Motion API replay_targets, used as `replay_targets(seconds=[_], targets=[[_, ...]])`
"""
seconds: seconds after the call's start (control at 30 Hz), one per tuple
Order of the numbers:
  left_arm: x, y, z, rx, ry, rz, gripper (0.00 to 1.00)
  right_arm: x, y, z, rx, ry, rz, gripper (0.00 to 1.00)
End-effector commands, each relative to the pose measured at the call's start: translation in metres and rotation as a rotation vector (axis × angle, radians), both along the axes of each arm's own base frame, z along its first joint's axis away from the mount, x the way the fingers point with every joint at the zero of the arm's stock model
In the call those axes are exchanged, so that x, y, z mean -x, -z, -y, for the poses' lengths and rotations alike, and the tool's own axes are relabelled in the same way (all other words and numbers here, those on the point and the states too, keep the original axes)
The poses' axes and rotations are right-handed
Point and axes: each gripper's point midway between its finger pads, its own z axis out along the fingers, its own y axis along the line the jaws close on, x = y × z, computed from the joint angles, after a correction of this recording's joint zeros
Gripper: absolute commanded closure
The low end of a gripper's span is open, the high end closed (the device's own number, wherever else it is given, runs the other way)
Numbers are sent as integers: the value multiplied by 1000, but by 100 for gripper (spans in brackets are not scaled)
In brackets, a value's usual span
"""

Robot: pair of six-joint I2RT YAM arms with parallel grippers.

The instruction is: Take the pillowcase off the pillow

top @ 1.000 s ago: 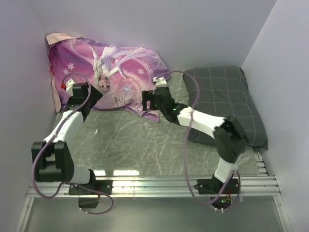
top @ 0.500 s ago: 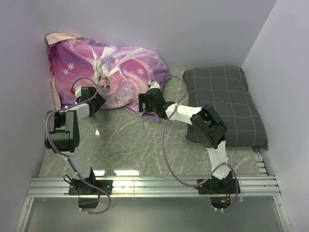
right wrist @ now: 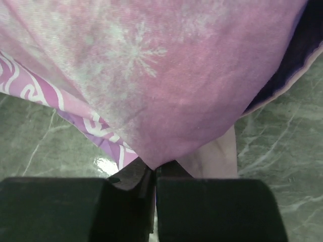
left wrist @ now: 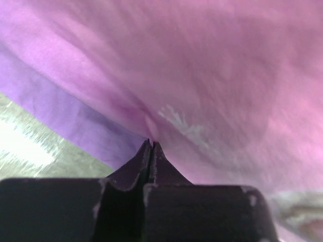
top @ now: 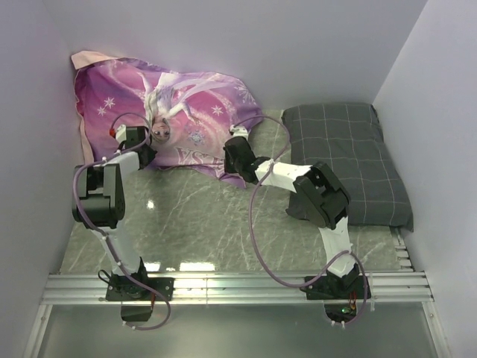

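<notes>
- The left gripper (top: 143,153) has its fingers pressed together on a small fold of the pillowcase (top: 186,104), at the near left edge of the fabric.
- In the left wrist view, the left gripper's (left wrist: 151,147) tips meet with no gap. The pillowcase (left wrist: 212,75) puckers right at the tips and fills the view ahead of them.
- A darker violet band of the cloth runs to the left of those tips. Bare marble table (left wrist: 25,146) shows beyond it, low on the left.
- The right gripper (top: 234,159) is likewise clamped, pinching the near right corner of the pillowcase.
- In the right wrist view, the right gripper (right wrist: 153,169) holds the very point of the pillowcase (right wrist: 166,101). A white snowflake print (right wrist: 136,50) lies straight ahead of the tips.
- A pale pink flap (right wrist: 217,156) hangs just right of the right fingertips. The green-grey table (right wrist: 282,136) is on both sides.
- The pillowcase spreads away from both grippers toward the far left corner, printed princess side up and puffed. The pillow itself is hidden.
- A dark grey checked pillow (top: 346,153) lies to the right of the right gripper, apart from it.
</notes>
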Motion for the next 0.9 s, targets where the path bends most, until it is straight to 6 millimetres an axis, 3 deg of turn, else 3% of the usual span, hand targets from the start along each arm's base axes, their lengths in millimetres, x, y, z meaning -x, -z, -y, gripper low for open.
replay_targets(seconds=[0.0,0.03,0.07,0.1,0.13,0.2,0.23,0.3,0.33,0.4,0.43,0.47,0.57,0.63,0.67,0.7,0.73,0.77,0.8,0.83,0.87], targets=[[2,-55,-3,-41,-12,95,99,-7,-76,9,-54,29,126,100],[6,-81,-2,-51,-12,143,99,-3,-82,13,-51,28,132,100],[12,-90,-4,-68,-21,154,99,0,-88,16,-49,24,135,100],[19,-99,-3,-77,-17,155,100,5,-116,19,-71,15,176,100],[27,-128,0,-88,-17,210,99,10,-125,22,-73,12,185,100],[42,-153,-2,-113,-32,234,100,18,-148,31,-71,6,199,100],[53,-183,10,-119,-11,293,100,26,-182,32,-111,-16,242,100],[66,-222,13,-166,-7,361,100,38,-205,36,-113,-49,250,100],[84,-247,23,-174,13,394,100,47,-244,39,-154,-66,304,100],[102,-298,24,-231,9,467,100,65,-272,43,-155,-107,332,100],[120,-319,36,-245,37,492,100,71,-295,46,-174,-113,366,100],[132,-352,37,-270,43,543,99,85,-320,55,-195,-121,399,100],[158,-403,44,-279,70,638,100,94,-364,73,-234,-87,493,100],[149,-418,51,-278,97,649,99,74,-364,88,-205,-24,471,100],[141,-416,56,-290,128,629,100,55,-338,80,-203,-20,388,100],[114,-396,67,-302,170,553,100,37,-327,85,-224,-33,334,100],[103,-402,73,-298,185,551,100,27,-305,83,-227,-44,272,100],[89,-389,79,-301,213,503,99,9,-261,75,-215,-35,173,100],[74,-378,84,-293,233,472,100,3,-230,72,-210,-45,102,100],[44,-344,102,-269,298,398,100,-1,-205,66,-209,-55,51,100],[29,-337,109,-246,319,390,100,-7,-179,59,-222,-59,-4,100]])
